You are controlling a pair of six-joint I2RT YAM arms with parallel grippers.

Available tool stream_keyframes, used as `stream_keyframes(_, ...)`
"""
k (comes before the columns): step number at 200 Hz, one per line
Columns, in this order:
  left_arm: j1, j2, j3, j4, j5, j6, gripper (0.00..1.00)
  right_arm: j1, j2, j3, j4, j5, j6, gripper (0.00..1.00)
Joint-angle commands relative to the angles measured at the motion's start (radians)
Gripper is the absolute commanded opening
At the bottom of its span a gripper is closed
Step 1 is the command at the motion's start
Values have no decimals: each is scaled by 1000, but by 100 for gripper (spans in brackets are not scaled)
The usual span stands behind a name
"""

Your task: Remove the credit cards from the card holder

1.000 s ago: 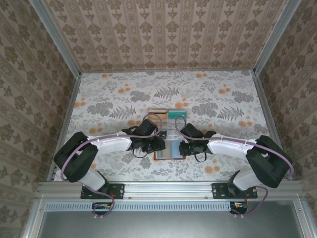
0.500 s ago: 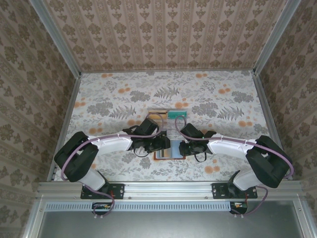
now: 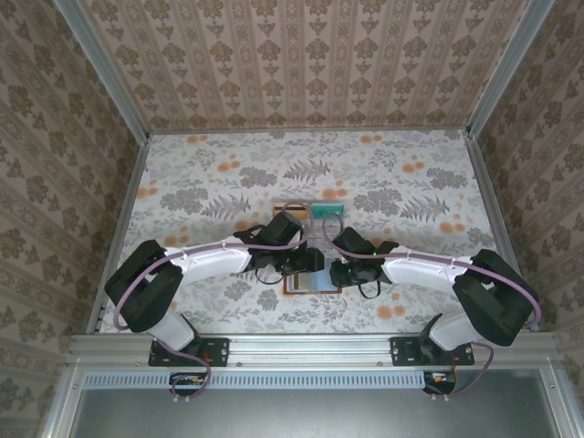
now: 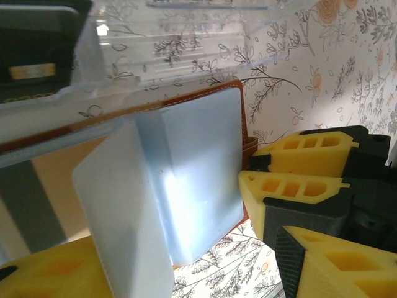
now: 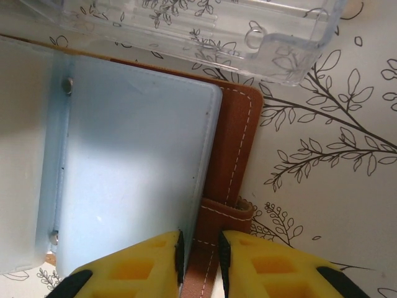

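Right end effector (image 5: pixel 200 239) — low, angled inward — pinches card holder (image 5: pixel 232 143) rim.

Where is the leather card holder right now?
From above, the card holder lies open centrally near the table's front edge, between the left gripper and right gripper, which pinches its edge; the clear plastic tray sits behind.

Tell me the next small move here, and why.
Probably close the left gripper on the pale flap standing up between its open fingers. The right gripper pinches the brown rim of the card holder, which should steady it. Whether a card sits under that flap cannot be told.
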Motion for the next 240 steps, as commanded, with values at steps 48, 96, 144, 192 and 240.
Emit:
stream_keyframes(48,-34,110,125,17,84,54,56,-45,-172,-97,-16,6,72,28)
stream_keyframes(96,-36,130,123,43,108,47,57,-67,-229,-107,-46,-5,73,30)
stream_keyframes(144,-35,144,122,93,137,37,58,-73,-233,-93,-39,-15,86,30)
stream_keyframes(192,-42,216,184,49,160,50,56,-83,-274,-80,-88,-8,74,30)
stream_keyframes(240,-29,113,154,-15,84,62,55,-89,-293,-79,-77,-34,76,31)
